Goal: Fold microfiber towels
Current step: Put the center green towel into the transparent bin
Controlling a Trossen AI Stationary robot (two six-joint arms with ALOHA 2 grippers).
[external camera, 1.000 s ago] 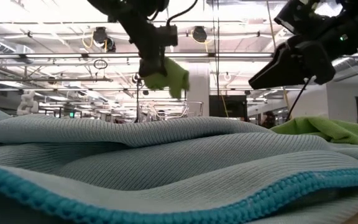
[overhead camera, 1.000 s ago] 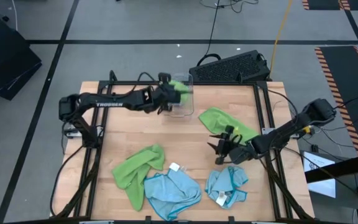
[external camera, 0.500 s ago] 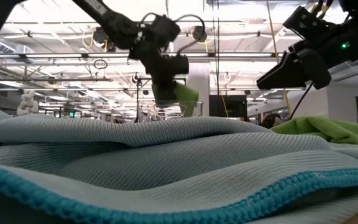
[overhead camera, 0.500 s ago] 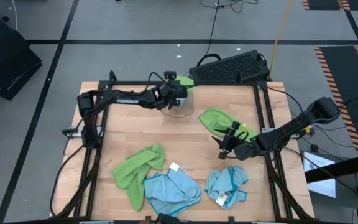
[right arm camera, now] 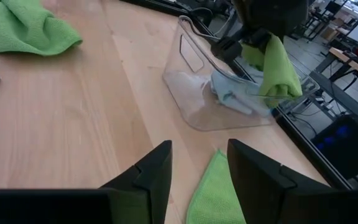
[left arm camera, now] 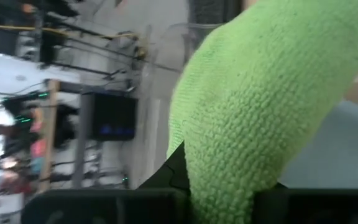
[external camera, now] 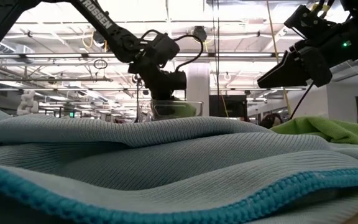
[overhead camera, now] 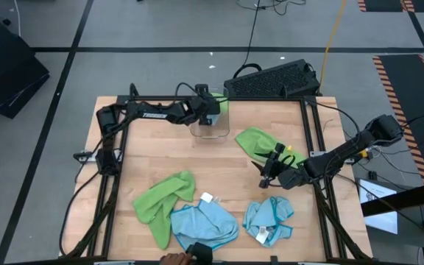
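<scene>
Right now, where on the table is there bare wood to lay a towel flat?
Bare: the left half, between the bin and the green towel, and the middle strip between that towel and the right claw. Crowded: the near edge, with two blue towels, and around the green towel under the right arm.

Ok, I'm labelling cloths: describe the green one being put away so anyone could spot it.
Find the clear plastic bin at the table's far edge. The left tool holds a lime green towel over it, the only green cloth off the table.
</scene>
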